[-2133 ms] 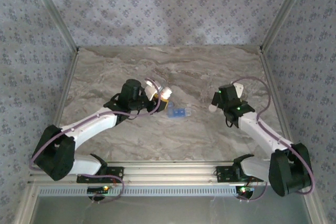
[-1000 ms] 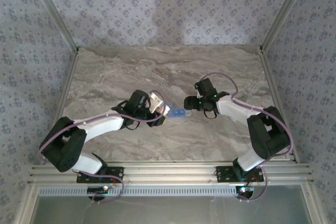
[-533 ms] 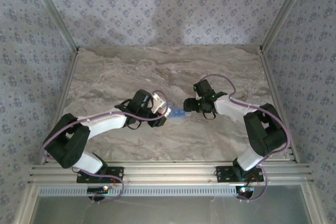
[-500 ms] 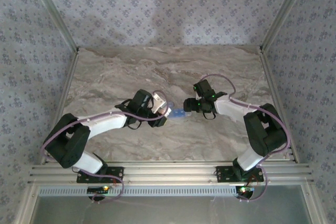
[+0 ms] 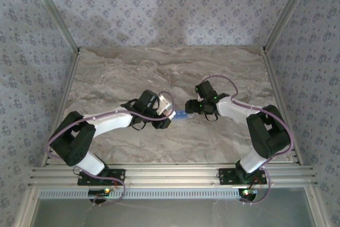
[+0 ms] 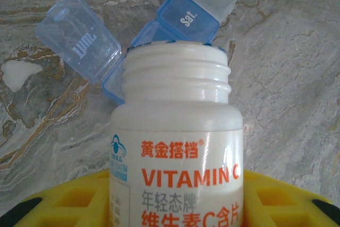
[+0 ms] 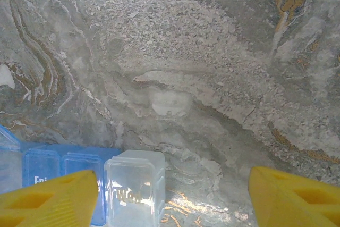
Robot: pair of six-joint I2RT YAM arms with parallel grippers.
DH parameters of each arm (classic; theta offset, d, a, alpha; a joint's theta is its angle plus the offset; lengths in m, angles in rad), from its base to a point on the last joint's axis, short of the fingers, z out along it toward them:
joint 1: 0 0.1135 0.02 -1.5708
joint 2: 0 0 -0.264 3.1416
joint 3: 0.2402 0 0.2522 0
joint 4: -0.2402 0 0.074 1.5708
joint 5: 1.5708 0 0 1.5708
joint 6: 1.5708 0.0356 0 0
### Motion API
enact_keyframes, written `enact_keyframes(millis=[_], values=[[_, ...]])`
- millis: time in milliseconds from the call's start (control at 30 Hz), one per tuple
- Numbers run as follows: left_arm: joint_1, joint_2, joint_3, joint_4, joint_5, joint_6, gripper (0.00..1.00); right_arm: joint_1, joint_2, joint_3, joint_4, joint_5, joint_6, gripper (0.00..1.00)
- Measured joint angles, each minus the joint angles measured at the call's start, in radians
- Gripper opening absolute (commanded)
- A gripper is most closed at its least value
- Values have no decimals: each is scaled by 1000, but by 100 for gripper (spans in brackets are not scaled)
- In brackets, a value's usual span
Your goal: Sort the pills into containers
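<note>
My left gripper [image 6: 175,208] is shut on a white bottle [image 6: 178,131] with orange "VITAMIN C" print. The bottle has no cap, and its open neck hangs just above the blue pill box [image 6: 159,30]. One compartment lid, marked "Thu" [image 6: 78,38], is flipped open; the "Sat" compartment [image 6: 188,17] is closed. In the top view the bottle [image 5: 168,108] meets the pill box [image 5: 181,115] at mid-table. My right gripper [image 7: 172,203] is open at the box's other end, with a clear "Wed" compartment beside its left finger [image 7: 48,200]. The pills are hidden.
The marble tabletop [image 5: 175,73] stretches bare behind the arms, bounded by patterned walls and a metal frame post [image 5: 64,35] on each side. A metal rail [image 5: 170,174] runs along the near edge by the arm bases.
My left arm has lowered the bottle to just above the pill box. The right arm swung in from the right side and now holds still at the box's right end.
</note>
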Motion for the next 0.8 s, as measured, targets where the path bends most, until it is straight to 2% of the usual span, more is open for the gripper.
enact_keyframes(millis=[800], values=[[-5, 79, 103, -166, -58, 18, 0, 5, 34, 0, 1, -8, 3, 76]])
